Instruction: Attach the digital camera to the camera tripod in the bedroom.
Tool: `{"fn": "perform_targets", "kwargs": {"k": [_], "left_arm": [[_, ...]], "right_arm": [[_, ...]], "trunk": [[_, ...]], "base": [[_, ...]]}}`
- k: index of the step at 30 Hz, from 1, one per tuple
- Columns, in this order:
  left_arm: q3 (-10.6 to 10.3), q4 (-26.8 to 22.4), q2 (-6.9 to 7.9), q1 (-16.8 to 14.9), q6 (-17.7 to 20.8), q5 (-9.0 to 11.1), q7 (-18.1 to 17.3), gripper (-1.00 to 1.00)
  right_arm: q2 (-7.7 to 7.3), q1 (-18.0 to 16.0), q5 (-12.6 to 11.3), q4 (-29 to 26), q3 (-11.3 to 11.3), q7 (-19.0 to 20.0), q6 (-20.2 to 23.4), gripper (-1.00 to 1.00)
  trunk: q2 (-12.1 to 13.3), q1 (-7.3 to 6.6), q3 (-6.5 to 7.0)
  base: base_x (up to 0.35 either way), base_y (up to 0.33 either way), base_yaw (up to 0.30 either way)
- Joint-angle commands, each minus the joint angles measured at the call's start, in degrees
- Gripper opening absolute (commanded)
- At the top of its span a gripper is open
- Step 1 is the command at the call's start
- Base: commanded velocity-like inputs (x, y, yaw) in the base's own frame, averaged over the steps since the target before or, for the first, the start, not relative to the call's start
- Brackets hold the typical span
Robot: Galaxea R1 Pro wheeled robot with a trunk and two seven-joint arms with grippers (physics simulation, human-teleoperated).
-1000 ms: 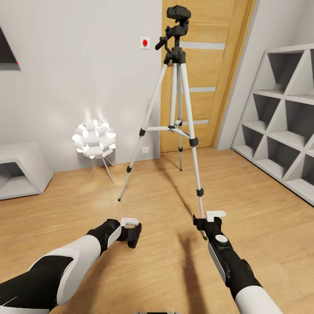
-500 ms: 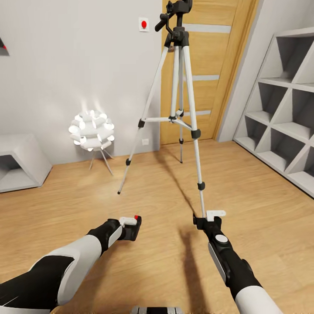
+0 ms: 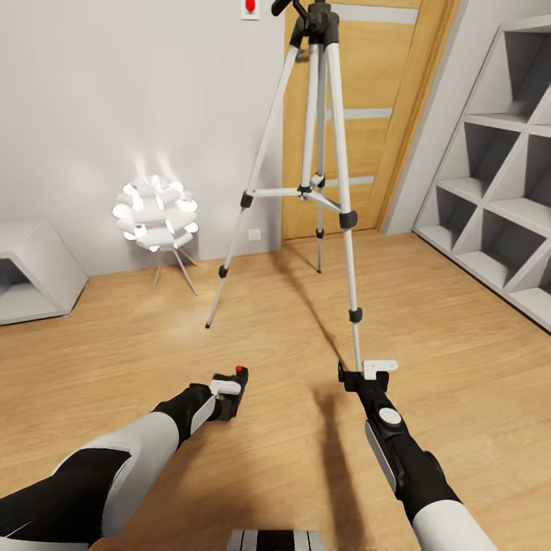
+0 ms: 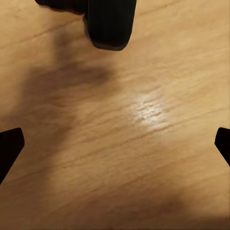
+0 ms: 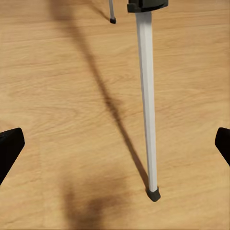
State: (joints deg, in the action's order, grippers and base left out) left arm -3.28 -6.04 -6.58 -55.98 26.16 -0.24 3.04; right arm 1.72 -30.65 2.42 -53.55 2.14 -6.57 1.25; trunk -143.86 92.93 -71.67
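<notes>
I have the camera tripod [image 3: 325,180] straight ahead of me in the bedroom, standing on the light wood floor [image 3: 306,321] in front of the wooden door [image 3: 367,115], its top cut off by the head view's upper edge. Its nearest leg comes down just beyond my right gripper [image 3: 366,375], and the right wrist view shows that leg's black foot [image 5: 153,194] planted on the boards between widely spread fingertips. My left gripper [image 3: 229,398] is low at the near left, and a dark body with a red button, the digital camera [image 3: 236,386], sits at its tip; whether those jaws pinch it I cannot tell. A glowing white spiky lamp [image 3: 155,214] stands far left, white cubby shelves [image 3: 497,191] to the right.
</notes>
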Motion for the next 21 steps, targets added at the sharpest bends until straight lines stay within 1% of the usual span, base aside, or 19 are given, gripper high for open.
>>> {"fn": "perform_targets", "kwargs": {"k": [1, 5, 13, 17, 21], "left_arm": [[-0.48, -0.11, -0.01, 0.00, 0.32, -0.01, 0.12, 1.00], [-1.50, -0.29, -0.08, 0.00, 0.30, 0.02, 0.12, 1.00], [-1.76, -2.05, -0.10, 0.00, 0.32, 0.06, 0.12, 1.00], [-1.96, -3.32, -0.10, 0.00, 0.31, 0.05, 0.14, 1.00], [-2.60, -5.85, -0.10, 0.00, 0.36, 0.05, 0.19, 1.00]], "right_arm": [[-0.02, -0.02, 0.27, -0.12, 0.13, -0.37, 0.10, 1.00], [-0.17, -0.02, 0.30, -1.62, 0.15, -0.37, -0.08, 1.00], [-0.28, -0.02, 0.30, -2.49, 0.14, -0.37, -0.52, 1.00], [-0.31, -0.02, 0.30, -3.00, 0.14, -0.35, -1.01, 1.00], [-0.34, -0.02, 0.30, -3.15, 0.14, -0.30, -1.25, 1.00]], "trunk": [[-0.03, 0.01, -0.27], [-0.09, 0.11, -1.16], [-0.19, 0.32, -2.93], [-0.25, 0.42, -3.81], [-0.30, 0.53, -4.70]], "base": [[0.000, 0.000, 0.000], [0.000, 0.000, 0.000], [0.000, 0.000, 0.000], [0.000, 0.000, 0.000], [0.000, 0.000, 0.000]]}}
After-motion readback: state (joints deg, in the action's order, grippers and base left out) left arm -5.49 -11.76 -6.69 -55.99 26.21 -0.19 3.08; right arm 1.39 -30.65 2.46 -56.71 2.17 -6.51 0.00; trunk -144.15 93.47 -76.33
